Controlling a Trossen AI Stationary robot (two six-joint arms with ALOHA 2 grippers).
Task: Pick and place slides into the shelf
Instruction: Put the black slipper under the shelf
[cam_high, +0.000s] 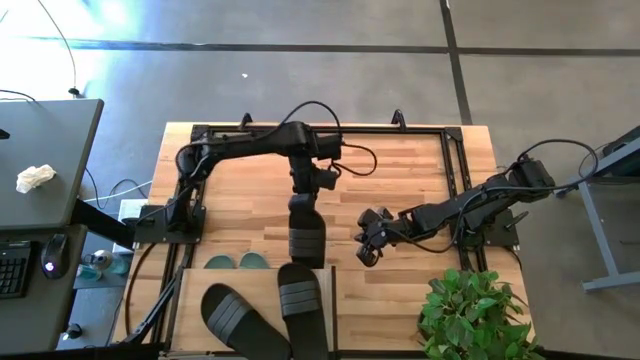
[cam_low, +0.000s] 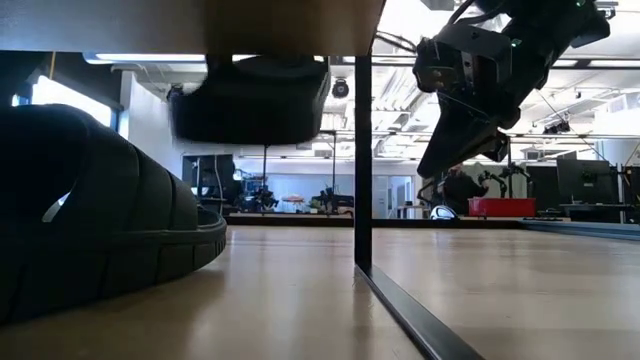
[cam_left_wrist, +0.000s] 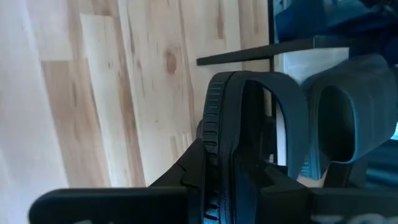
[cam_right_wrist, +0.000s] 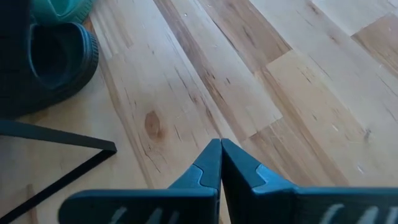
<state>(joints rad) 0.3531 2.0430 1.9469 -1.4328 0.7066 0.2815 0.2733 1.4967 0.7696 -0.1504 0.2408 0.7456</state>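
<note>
From above, the left hand (cam_high: 306, 212) is seen over the middle of the tabletop (cam_high: 400, 170), closed on a black slide (cam_high: 306, 240) held just at the far edge of the shelf (cam_high: 190, 310). Two more black slides (cam_high: 240, 318) are laid on the shelf top, and green slides (cam_high: 238, 262) are partly seen under its far edge. The right hand (cam_high: 366, 240) is held to the right of the shelf, closed and empty.

In the low view, a black slide (cam_low: 90, 240) is seen on the left on the tabletop, and the held slide (cam_low: 250, 98) is raised above it.

In the left wrist view, the slide (cam_left_wrist: 249, 124) is gripped between the fingers (cam_left_wrist: 186, 168).

In the right wrist view, the fingers (cam_right_wrist: 211, 168) are pressed together over bare wood, with nothing between them.
</note>
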